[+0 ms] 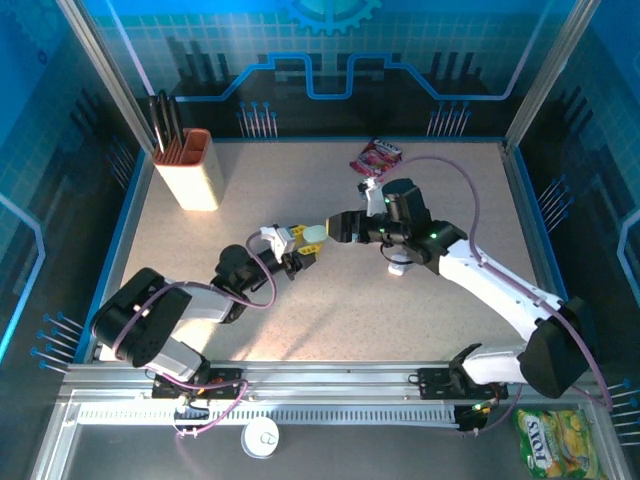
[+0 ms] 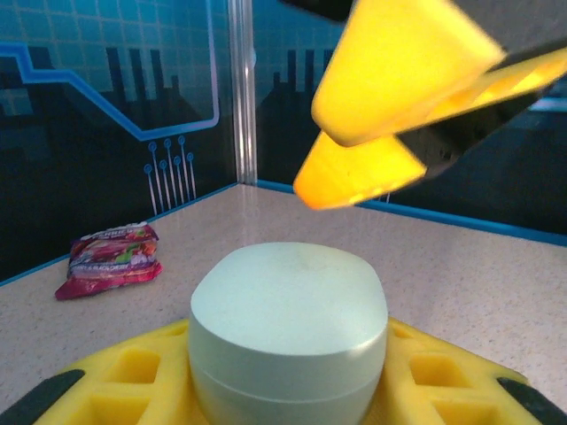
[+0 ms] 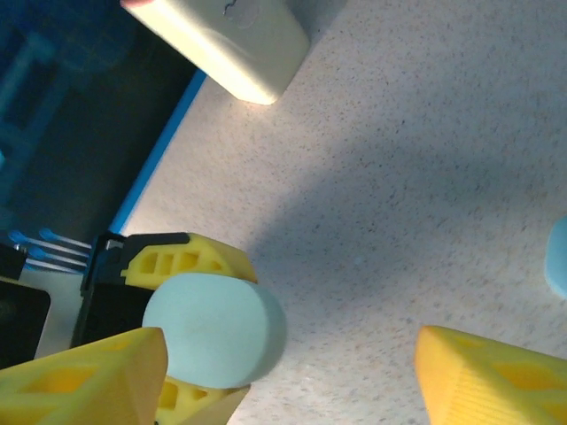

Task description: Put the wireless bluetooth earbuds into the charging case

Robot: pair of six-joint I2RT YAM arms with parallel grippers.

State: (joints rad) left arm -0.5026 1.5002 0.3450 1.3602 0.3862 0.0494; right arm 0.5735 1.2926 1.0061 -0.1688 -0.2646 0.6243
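Two yellow pads of the left gripper (image 1: 300,250) clamp the pale blue charging case (image 2: 288,328). Its lid is shut and its contents are hidden. The right gripper (image 3: 283,385) holds its fingers wide apart just above the case. Beyond the case lies a red snack packet (image 2: 111,259), its print unreadable. Far left of the case, a knife block (image 1: 190,175) holds dark-handled knives.

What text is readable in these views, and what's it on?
"FOX'S": on the yellow-green candy bag, near right corner; small, so this is a best reading.
Red snack packet: printed, but too blurred to read.
Knife block: a small dark mark at the frame edge, unreadable.
White round disc: a dark mark, too small to read.
Charging case: no text visible.
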